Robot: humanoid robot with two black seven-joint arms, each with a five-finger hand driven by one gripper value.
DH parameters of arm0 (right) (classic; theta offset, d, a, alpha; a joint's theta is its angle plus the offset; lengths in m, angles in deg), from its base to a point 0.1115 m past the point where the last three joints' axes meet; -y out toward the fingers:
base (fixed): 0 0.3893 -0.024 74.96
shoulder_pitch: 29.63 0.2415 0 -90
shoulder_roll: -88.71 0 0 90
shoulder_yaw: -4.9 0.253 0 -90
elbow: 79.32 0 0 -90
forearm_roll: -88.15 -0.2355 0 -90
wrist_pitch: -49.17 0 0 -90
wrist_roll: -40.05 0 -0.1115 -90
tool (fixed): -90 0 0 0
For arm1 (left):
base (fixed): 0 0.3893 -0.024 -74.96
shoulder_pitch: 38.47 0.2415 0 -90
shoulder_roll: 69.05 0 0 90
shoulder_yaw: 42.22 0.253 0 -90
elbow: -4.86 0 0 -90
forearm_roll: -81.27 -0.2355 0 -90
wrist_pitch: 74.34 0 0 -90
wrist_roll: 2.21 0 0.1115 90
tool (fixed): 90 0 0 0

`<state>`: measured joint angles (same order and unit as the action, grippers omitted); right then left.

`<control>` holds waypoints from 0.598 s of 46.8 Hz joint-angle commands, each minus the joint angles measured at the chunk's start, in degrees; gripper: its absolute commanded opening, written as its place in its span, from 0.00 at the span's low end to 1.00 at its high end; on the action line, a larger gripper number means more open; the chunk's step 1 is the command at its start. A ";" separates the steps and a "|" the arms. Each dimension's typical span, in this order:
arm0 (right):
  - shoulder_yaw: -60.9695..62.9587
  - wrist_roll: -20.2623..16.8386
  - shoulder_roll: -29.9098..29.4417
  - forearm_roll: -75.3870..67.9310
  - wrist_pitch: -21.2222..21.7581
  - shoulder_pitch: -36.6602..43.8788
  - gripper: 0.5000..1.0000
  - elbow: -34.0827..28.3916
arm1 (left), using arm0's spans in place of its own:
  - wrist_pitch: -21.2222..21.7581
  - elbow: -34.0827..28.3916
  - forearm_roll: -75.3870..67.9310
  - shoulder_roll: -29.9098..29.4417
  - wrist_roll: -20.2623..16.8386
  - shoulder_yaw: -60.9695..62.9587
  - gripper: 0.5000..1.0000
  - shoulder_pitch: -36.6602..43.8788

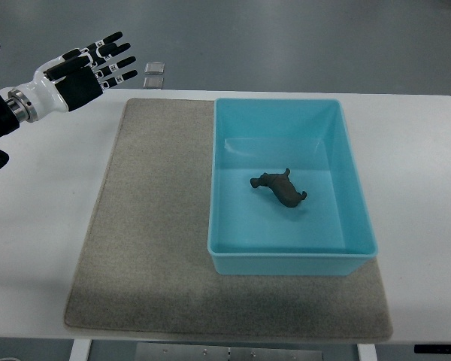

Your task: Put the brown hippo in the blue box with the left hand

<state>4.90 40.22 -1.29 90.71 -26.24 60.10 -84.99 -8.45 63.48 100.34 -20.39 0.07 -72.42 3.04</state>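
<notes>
A: Far left first. What's the arm doing?

B: Left arm comes in at the upper left edge. The left hand (pixel 86 70) is up over the table's back left corner, fingers (pixel 114 62) spread wide and straight, pointing right. Holding nothing.

A: Under it?

B: White table (pixel 37 218). The hand sits just off the upper left corner of the grey mat (pixel 150 226), not over it. Two small pale square things lie on the floor beyond the table edge, just right of the fingertips; too small to tell what they are.

A: Moving right, the box?

B: Blue box (pixel 218 188) sits on the right half of the mat, open top, long side running away from the robot. Its right wall hangs close to the mat's right edge.

A: And the hippo?

B: Brown hippo (pixel 279 189) lies on the floor of the blue box, about the middle, lying at a slant, one end toward the upper left. It touches no wall.

A: Relative to the hand?

B: Well apart. Hippo is to the right of and nearer the robot than the hand, with the mat's left half and the box's left wall between them.

A: Right arm?

B: Not showing.
</notes>
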 commanded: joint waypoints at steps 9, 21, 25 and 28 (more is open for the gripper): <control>0.00 0.01 0.00 -0.01 0.00 0.01 0.88 0.05 | -1.55 -0.35 1.67 0.12 2.29 -0.21 1.00 0.77; 0.00 0.01 0.00 -0.01 0.00 0.01 0.87 0.05 | -4.63 -4.22 2.64 0.91 2.21 -0.22 1.00 0.95; 0.00 0.01 0.00 0.08 0.00 0.10 0.87 0.05 | -5.07 -4.66 2.99 1.26 1.77 -0.22 1.00 0.95; 0.00 0.01 0.00 0.08 0.00 0.09 0.87 -0.04 | -5.07 -5.10 3.34 1.26 1.68 -0.30 1.00 0.95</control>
<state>4.90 40.22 -1.29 90.72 -26.24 60.14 -84.96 -13.47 58.82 103.33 -19.16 1.91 -72.66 3.98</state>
